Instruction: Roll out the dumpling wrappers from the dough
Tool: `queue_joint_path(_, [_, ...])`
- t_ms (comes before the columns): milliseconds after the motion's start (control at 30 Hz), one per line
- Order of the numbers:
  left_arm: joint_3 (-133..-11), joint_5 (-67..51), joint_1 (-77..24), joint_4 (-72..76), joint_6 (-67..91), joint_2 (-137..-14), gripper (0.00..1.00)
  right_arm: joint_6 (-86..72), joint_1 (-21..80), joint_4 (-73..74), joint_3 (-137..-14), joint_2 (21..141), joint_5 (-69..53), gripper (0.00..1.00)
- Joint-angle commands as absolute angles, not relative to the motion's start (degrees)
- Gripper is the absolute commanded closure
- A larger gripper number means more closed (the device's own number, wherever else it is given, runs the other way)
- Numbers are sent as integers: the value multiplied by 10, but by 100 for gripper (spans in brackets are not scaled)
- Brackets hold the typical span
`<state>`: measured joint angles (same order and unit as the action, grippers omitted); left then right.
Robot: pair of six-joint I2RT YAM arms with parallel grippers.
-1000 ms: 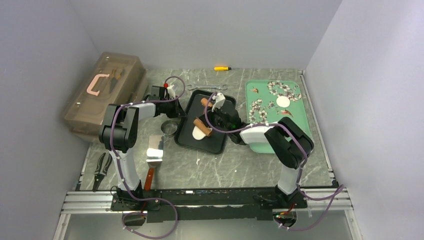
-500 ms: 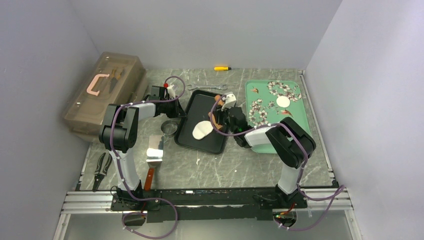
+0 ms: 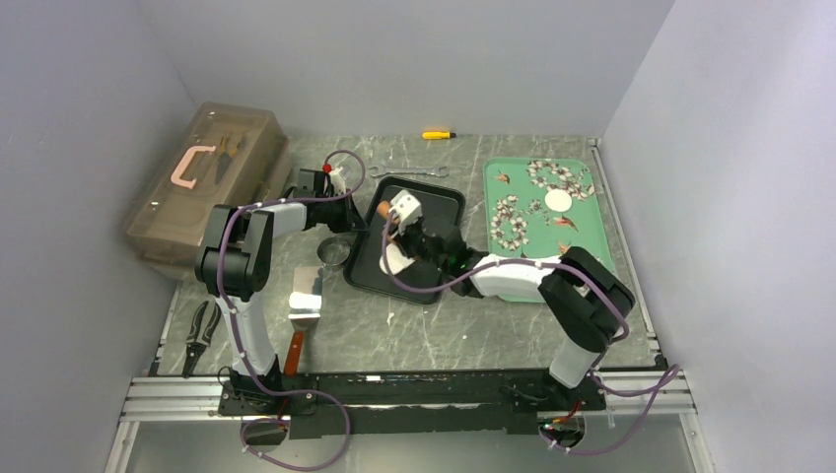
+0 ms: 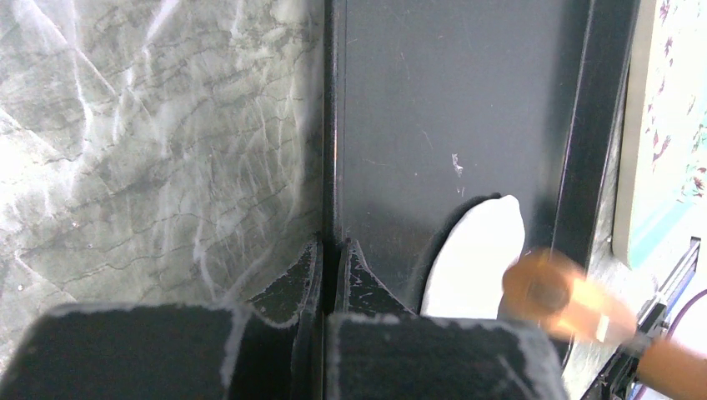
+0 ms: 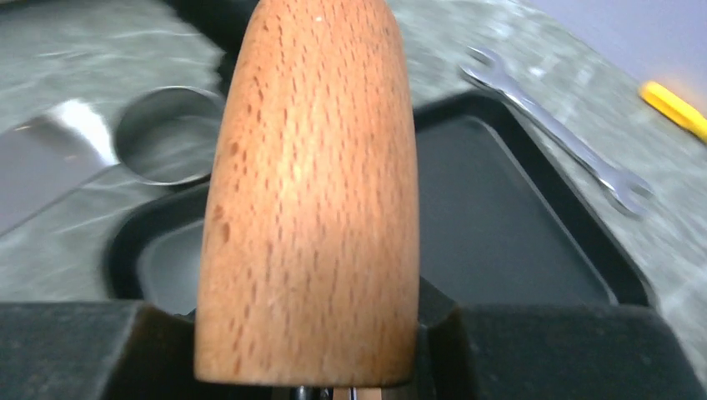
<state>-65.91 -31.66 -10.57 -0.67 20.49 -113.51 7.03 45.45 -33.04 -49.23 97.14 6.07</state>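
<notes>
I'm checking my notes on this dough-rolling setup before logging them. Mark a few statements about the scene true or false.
The right gripper holds the wooden roller. True.
The left gripper hangs open in the air. False: it is shut on the black tray's rim.
One round wrapper lies on the green tray. True.
The dough lies on the green tray. False: it lies in the black tray.
</notes>
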Motion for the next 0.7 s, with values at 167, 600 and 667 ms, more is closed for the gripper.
queue_joint_path(167, [-647, -275, -104, -39, 194, -1163, 100, 143, 491, -458, -473, 1055, -3, 100])
queue_joint_path(600, [-650, -278, -104, -38, 197, -1164, 100, 101, 557, -402, -380, 1057, -59, 100])
queue_joint_path(667, [-650, -278, -104, -40, 197, -1165, 100, 98, 563, -392, -378, 1062, -62, 100])
